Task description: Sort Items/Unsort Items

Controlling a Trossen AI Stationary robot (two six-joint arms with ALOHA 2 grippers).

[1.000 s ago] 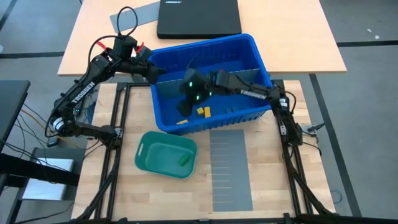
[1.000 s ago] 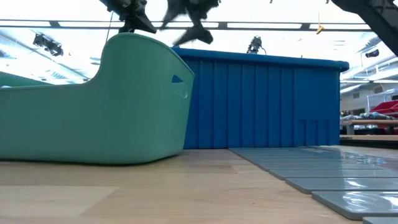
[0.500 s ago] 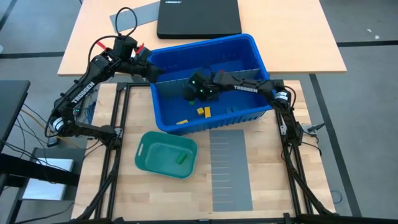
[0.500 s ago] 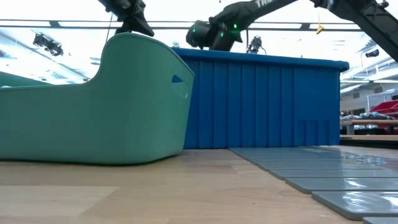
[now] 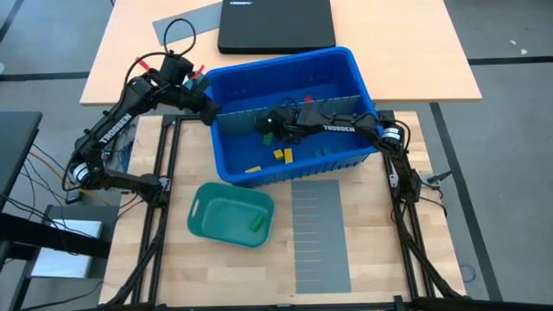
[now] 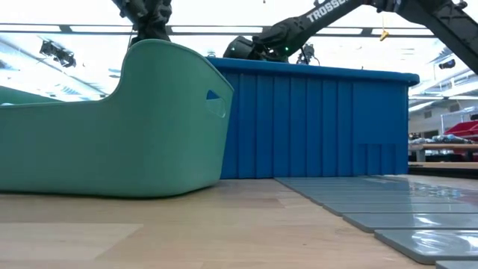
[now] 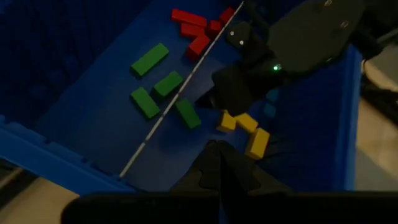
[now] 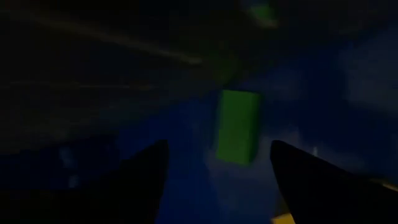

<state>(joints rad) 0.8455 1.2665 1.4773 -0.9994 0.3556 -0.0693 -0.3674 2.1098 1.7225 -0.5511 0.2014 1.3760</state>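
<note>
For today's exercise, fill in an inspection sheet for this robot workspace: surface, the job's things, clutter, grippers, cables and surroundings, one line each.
Surface: wooden table with a grey slotted sheet lying flat on it.
Job's things: yellow blocks, green blocks and red blocks lie in the blue bin; one green block lies in the teal tray.
Clutter: a closed laptop on the far table.
Grippers: right gripper open, low inside the bin, a green block ahead of it; left gripper shut, at the bin's left rim.
Cables: a black loop above the left arm; wires at the table's left.
Surroundings: ceiling rails and shelving beyond the table.
</note>
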